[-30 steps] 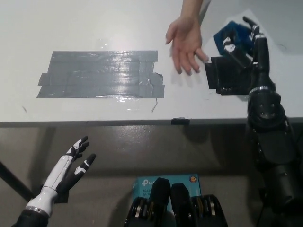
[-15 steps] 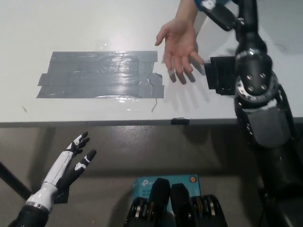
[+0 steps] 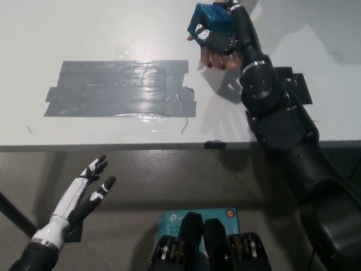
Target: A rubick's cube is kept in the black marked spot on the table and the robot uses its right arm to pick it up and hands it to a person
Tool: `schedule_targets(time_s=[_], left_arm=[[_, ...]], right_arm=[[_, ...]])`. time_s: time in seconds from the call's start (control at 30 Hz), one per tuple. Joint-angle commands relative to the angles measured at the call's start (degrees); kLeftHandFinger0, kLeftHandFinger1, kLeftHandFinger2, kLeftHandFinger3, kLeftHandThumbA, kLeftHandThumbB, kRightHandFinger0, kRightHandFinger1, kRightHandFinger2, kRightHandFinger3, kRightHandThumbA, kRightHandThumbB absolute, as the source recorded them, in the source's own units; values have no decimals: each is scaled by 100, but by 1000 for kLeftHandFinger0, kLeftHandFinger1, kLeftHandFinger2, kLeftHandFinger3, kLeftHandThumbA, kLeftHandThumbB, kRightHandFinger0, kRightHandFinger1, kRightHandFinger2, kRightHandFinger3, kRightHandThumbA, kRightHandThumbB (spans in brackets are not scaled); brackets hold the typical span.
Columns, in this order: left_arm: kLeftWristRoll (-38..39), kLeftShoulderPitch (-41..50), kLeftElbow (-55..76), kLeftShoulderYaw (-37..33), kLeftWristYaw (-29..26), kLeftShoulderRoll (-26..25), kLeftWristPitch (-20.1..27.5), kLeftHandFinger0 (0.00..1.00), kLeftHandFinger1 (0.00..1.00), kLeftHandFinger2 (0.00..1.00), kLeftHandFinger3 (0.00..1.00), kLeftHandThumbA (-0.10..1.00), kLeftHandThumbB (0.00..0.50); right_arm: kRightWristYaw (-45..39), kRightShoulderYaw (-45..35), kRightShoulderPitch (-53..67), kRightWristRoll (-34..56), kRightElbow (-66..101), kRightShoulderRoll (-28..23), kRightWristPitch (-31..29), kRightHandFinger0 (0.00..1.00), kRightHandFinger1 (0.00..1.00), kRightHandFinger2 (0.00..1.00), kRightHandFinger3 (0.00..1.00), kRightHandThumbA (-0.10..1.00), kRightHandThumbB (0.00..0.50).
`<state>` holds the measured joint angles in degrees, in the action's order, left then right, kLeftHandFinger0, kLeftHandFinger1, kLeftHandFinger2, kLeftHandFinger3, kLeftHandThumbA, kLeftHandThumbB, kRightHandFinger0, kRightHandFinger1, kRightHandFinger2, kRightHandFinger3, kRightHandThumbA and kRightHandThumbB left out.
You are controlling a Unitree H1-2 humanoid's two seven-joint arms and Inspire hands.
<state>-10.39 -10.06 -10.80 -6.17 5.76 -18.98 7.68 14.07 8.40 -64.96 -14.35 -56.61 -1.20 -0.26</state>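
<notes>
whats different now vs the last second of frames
The black right hand, shut on the rubik's cube, has lifted it off the black marked spot and swung it towards picture left, over the person's hand. That hand, now mostly hidden beneath the cube, has drawn back towards the table's far edge. The grey tape patch and the white left hand, open below the table edge, are unchanged.
</notes>
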Motion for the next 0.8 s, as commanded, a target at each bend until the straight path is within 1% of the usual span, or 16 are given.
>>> schedule_targets(time_s=[0.0, 0.07, 0.13, 0.17, 0.2, 0.23, 0.27, 0.3, 0.33, 0.37, 0.5, 0.53, 0.57, 0.63, 0.73, 0.77], left_arm=[[-23, -133, 87, 33, 84, -99, 184, 1000, 1000, 1000, 1000, 888, 127], [-20, -138, 98, 34, 90, -104, 173, 1000, 1000, 1000, 1000, 889, 136], [-11, -138, 123, 34, 110, -107, 117, 1000, 1000, 1000, 1000, 899, 148], [-17, -136, 142, 30, 119, -112, 94, 1000, 1000, 1000, 1000, 913, 152], [-14, -135, 148, 32, 117, -110, 106, 1000, 1000, 1000, 1000, 909, 142], [-8, -133, 146, 36, 109, -105, 134, 1000, 1000, 1000, 1000, 909, 142], [-3, -150, 137, 37, 112, -102, 132, 1000, 1000, 1000, 1000, 907, 141], [18, -159, 111, 41, 122, -103, 144, 1000, 1000, 1000, 1000, 906, 141], [31, -159, 108, 44, 130, -106, 148, 1000, 1000, 1000, 1000, 904, 140], [32, -161, 117, 44, 136, -106, 144, 1000, 1000, 1000, 1000, 904, 141], [20, -175, 109, 49, 139, -105, 155, 1000, 1000, 1000, 1000, 907, 145], [19, -176, 114, 53, 136, -100, 144, 1000, 1000, 1000, 1000, 900, 138], [18, -178, 112, 53, 135, -98, 147, 1000, 1000, 1000, 1000, 898, 137], [15, -180, 106, 52, 143, -96, 140, 1000, 1000, 1000, 1000, 896, 139], [9, -184, 133, 53, 158, -93, 93, 1000, 1000, 1000, 1000, 895, 140], [-15, -189, 127, 50, 155, -98, 102, 1000, 1000, 1000, 1000, 901, 137]], right_arm=[[289, 33, -703, -92, -637, 15, -503, 0, 420, 842, 913, -100, 170], [324, 32, -828, -65, -1043, -4, -559, 0, 417, 840, 914, -100, 166], [316, 33, -886, -42, -1248, -20, -642, 0, 437, 867, 932, -100, 166], [311, 58, -896, -63, -1302, -32, -667, 57, 481, 895, 959, -100, 190], [222, 108, -887, -95, -1314, -60, -675, 466, 926, 1000, 1000, 167, 416], [112, 156, -870, -126, -1298, -89, -672, 466, 926, 1000, 1000, 167, 416], [26, 171, -878, -119, -1321, -109, -680, 780, 1000, 1000, 1000, 235, 352], [-167, 151, -867, -42, -1353, -129, -691, 859, 1000, 1000, 1000, 299, 422], [-261, 158, -861, -15, -1359, -138, -664, 956, 1000, 1000, 1000, 365, 425], [-312, 176, -848, -18, -1355, -150, -646, 1000, 1000, 1000, 1000, 415, 428], [-342, 226, -814, -59, -1323, -186, -581, 1000, 1000, 1000, 1000, 540, 409], [-323, 269, -799, -111, -1271, -212, -543, 1000, 1000, 1000, 1000, 589, 423], [-319, 280, -795, -122, -1254, -224, -536, 1000, 1000, 1000, 1000, 593, 424], [-318, 301, -764, -132, -1177, -265, -548, 1000, 1000, 1000, 1000, 652, 438], [-230, 274, -682, -105, -935, -338, -618, 1000, 1000, 1000, 1000, 671, 450], [-101, 261, -632, -128, -795, -377, -697, 1000, 1000, 1000, 1000, 697, 450]])
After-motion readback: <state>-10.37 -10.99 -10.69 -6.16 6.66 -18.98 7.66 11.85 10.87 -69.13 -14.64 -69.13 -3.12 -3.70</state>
